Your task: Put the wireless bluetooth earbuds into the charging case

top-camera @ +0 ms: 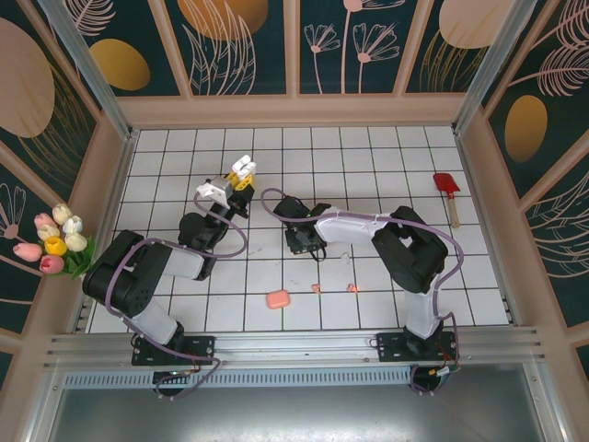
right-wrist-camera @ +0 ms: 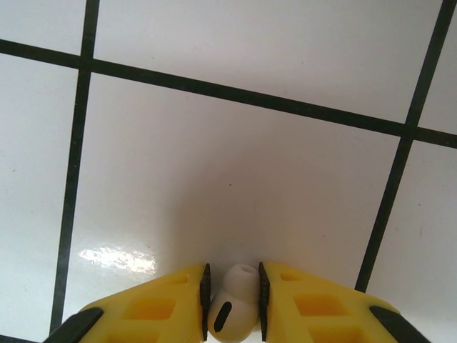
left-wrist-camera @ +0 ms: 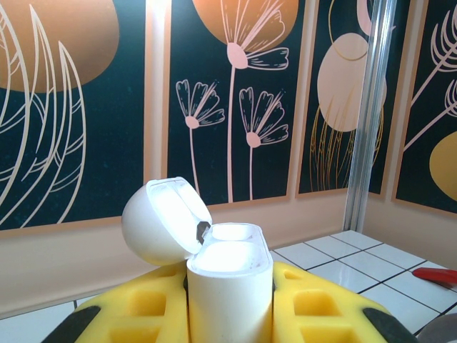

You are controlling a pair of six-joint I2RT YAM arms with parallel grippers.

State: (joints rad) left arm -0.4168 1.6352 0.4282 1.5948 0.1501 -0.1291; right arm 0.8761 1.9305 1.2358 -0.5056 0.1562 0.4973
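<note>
Two grippers loaded. Left gripper (left-wrist-camera: 230, 318), left of centre in top view, clenched on white charging case (left-wrist-camera: 228, 268), lid open. Pink case (top-camera: 277, 299) on tiles, lower centre. Right gripper (right-wrist-camera: 233, 304) pinching white earbud (right-wrist-camera: 239, 282). Pink earbuds (top-camera: 316, 288) (top-camera: 352, 288) on tiles just right of pink case.

White earbud (right-wrist-camera: 233, 304), yellow fingers (right-wrist-camera: 307, 309), black-gridded white tiles (right-wrist-camera: 235, 171).

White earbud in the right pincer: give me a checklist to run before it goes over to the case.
1. White earbud clamped in the right pincer: ok.
2. Earbud lifted off the tiles: cannot tell.
3. White case upright in the left pincer: ok.
4. Lid hinged open: ok.
5. Room inside the case for it: cannot tell.
</note>
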